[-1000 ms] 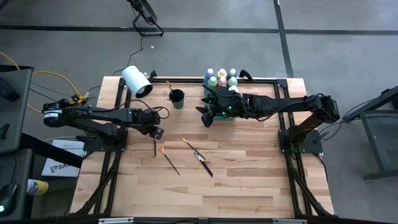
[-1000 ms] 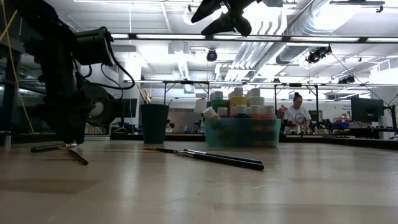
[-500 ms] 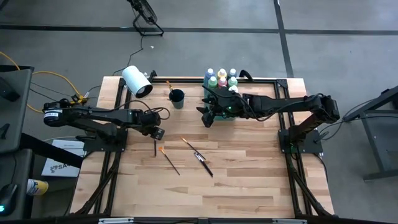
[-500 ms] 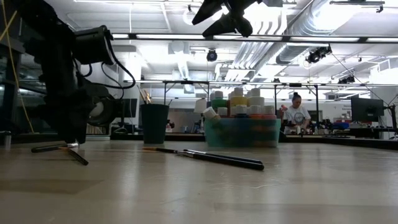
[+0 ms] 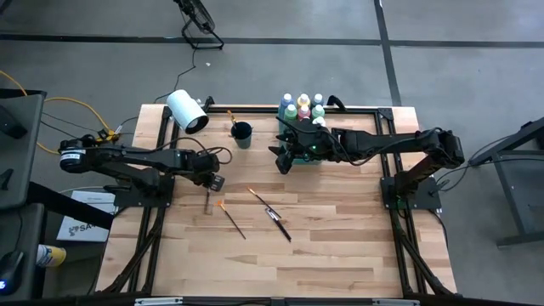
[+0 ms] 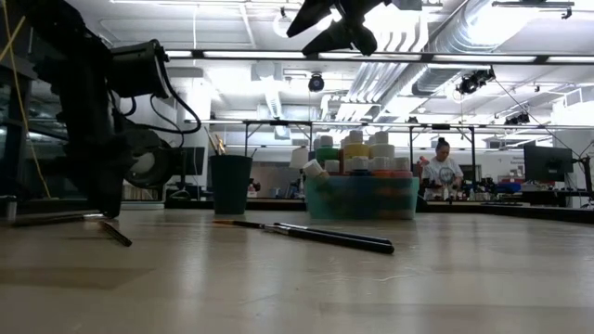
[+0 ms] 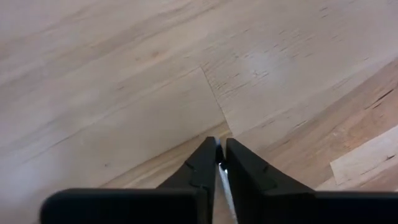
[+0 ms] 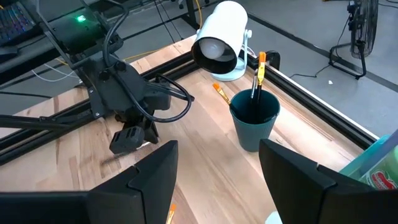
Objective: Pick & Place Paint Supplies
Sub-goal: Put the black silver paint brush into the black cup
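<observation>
Dark thin paintbrush pinched in the closed left claw; three more lie loose; right claw gapes, empty.

White lamp beside teal cup; green tray.

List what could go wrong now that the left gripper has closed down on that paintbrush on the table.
1. The left gripper pinches the thin paintbrush near one end, so it may pivot or slip when lifted.
2. A second brush lies close by; a swinging handle could knock it.
3. The dark cup already holds brushes and stands beside the white lamp, leaving a narrow target.
</observation>
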Available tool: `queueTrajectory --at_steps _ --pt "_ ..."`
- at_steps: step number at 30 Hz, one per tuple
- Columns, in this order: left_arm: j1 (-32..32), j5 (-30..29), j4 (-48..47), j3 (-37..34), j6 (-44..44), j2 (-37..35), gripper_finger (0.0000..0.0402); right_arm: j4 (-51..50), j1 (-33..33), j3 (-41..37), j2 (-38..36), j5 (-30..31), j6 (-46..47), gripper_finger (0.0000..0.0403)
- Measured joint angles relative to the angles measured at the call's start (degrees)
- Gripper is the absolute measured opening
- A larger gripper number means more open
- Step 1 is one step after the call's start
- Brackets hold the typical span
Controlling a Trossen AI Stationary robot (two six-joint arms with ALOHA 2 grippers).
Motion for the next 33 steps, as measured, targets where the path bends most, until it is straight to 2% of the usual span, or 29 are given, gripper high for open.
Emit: queueTrajectory --at_steps 3,10,15,20,25,31,33 --pt "0.0 0.2 0.6 0.0 1.5 0.0 0.0007 -0.6 0.0 0.0 0.0 0.0 0.0 0.0219" --pt "0.0 1.0 2.4 0.0 7.1 -0.2 0.0003 -2.4 0.1 0.0 0.0 -0.2 0.8 0.0219" --pt "0.0 1.0 4.6 3.1 16.1 -2.0 0.0001 -4.0 0.1 0.0 -2.4 0.1 1.5 0.0219" --pt "0.0 -4.3 7.3 9.0 28.4 -5.4 0.0001 -6.4 0.1 0.0 -6.8 0.3 1.4 0.0219" --pt "0.0 -11.6 17.8 14.0 47.1 -8.3 0.0000 -6.7 0.1 0.0 -11.0 0.4 1.3 0.0219" --pt "0.6 -16.3 36.8 16.7 66.1 -8.8 0.0000 -6.9 0.1 0.0 -14.7 1.3 -1.1 0.0219" --pt "1.9 -16.3 41.3 16.9 69.8 -8.2 0.0000 -7.4 0.1 0.0 -15.5 1.3 -1.4 0.0219"
